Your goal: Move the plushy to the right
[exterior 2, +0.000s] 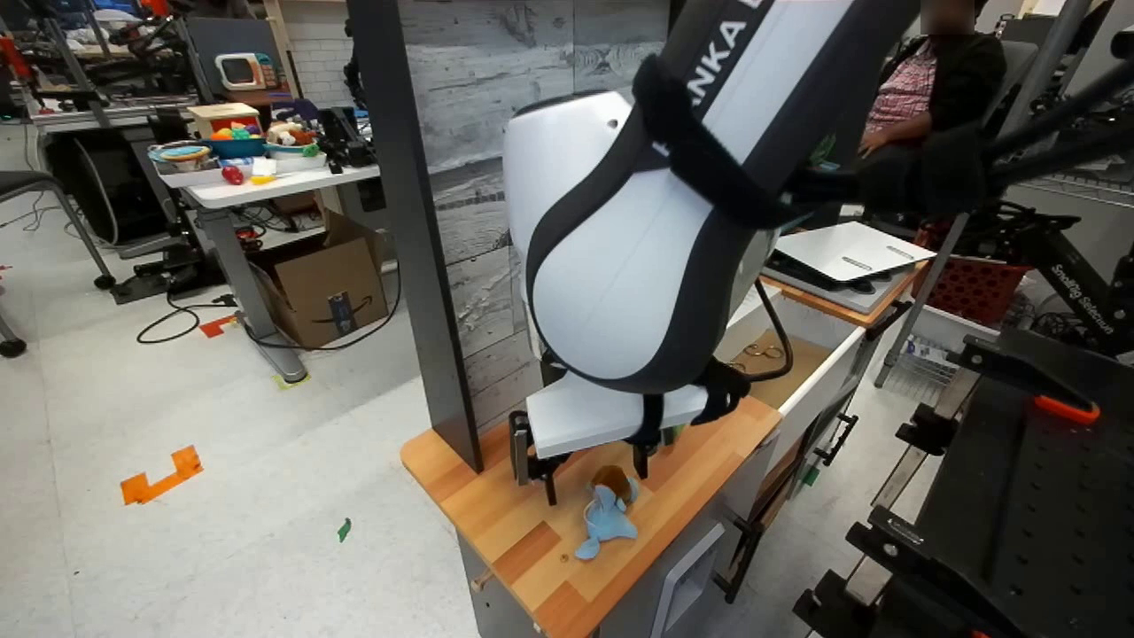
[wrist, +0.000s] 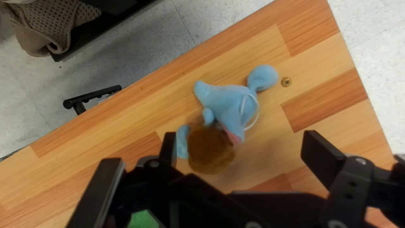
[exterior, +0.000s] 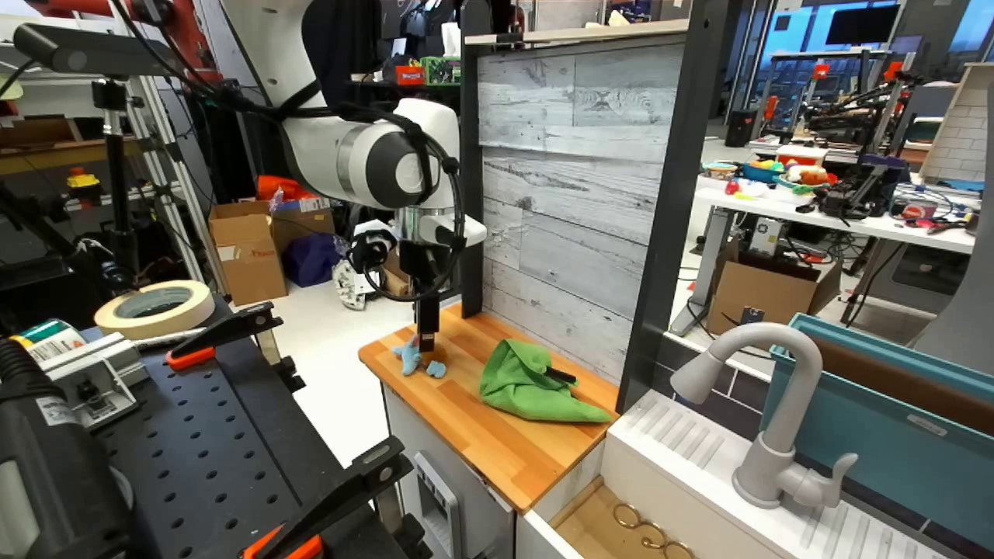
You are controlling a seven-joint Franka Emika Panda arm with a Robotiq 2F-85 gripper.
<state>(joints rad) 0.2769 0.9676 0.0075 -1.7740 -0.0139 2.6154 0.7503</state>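
Note:
The plushy, light blue with a round brown part, lies on the wooden countertop near its end. It shows in both exterior views (exterior: pixel 409 358) (exterior 2: pixel 608 517) and in the wrist view (wrist: pixel 229 101). My gripper (wrist: pixel 240 142) is open in the wrist view, with its fingers wide apart. The brown part appears between the fingers, close to the left finger, and the blue body extends beyond the fingertips. In the exterior views my gripper (exterior: pixel 426 341) (exterior 2: pixel 596 479) points down just above the plushy. In one view its finger hides part of the plushy. I cannot tell whether it touches.
A crumpled green cloth (exterior: pixel 536 388) with a black handle-like piece lies on the wooden countertop (exterior: pixel 474 423). A grey plank panel (exterior: pixel 575 178) stands along the countertop's back edge. A sink unit with a faucet (exterior: pixel 784 419) and an open drawer (exterior: pixel 590 524) adjoin it.

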